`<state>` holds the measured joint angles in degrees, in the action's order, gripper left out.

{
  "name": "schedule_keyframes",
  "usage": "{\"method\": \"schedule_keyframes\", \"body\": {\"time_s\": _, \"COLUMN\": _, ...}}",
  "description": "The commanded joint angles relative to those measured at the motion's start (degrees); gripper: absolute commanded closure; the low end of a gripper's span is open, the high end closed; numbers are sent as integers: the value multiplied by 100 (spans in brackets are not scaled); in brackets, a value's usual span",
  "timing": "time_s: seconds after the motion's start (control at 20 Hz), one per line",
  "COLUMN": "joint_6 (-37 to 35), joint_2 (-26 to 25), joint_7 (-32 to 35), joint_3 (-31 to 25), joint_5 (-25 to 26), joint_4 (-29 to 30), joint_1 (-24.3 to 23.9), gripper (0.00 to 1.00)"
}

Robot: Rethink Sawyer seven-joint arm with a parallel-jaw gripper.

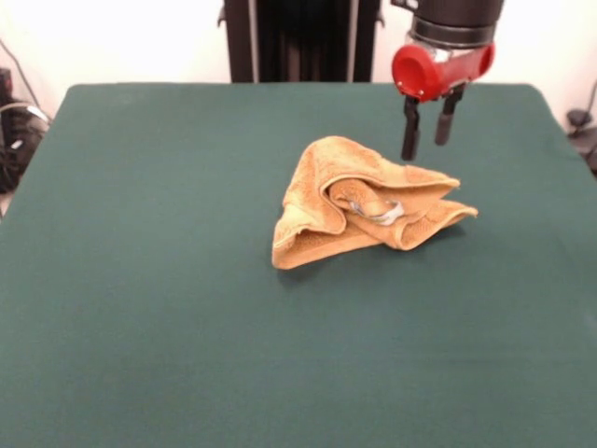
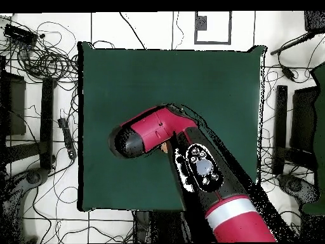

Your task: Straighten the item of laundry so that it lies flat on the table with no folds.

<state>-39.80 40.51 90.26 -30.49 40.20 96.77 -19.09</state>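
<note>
The towel (image 1: 366,201) sat in a crumpled heap on the table (image 1: 168,308), roughly mid-table and well clear of every edge. It was bunched into a rough wedge, with one rolled lobe at the end farther from the gripper, a pointed corner poking out at the end below it, and a small grey tag (image 1: 378,212) tucked into the central crease. Plenty of folds there, nothing flat yet.

The gripper (image 1: 426,124) hung well above the towel's far edge, at the pointed-corner end. Its two dark fingers (image 1: 409,131) stood a little apart, pointing straight down, and held nothing; even the lower tip was clear of the cloth. From overhead the arm (image 2: 190,159) covered the towel almost entirely, with only a sliver of orange peeping out beside the wrist.

As for handling, this looked like soft, light terry: limp, thick in the folds, and likely to grip the felt-like cover, so it would probably drag rather than slide. A pinch on a single layer seemed the better bet, and that free pointed corner or the far hem under the fingers looked the sensible place to take hold. Grabbing the thick rolled lobe would probably lift the whole bundle without opening it.
</note>
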Motion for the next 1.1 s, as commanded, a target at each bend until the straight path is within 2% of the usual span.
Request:
{"method": "schedule_keyframes", "body": {"time_s": 0.05, "joint_6": -597, "joint_2": -349, "joint_7": -1467, "joint_3": -588, "joint_5": 108, "joint_4": -57, "joint_1": 104, "gripper": 0}}
{"method": "schedule_keyframes", "body": {"time_s": 0.6, "joint_6": 87, "joint_2": -999, "joint_7": -966, "joint_3": -302, "joint_5": 752, "joint_4": 11, "joint_1": 243, "gripper": 0}}
{"method": "schedule_keyframes", "body": {"time_s": 1.1, "joint_6": 194, "joint_2": -1191, "joint_7": -766, "joint_3": -331, "joint_5": 964, "joint_4": 14, "joint_1": 187, "gripper": 0}}
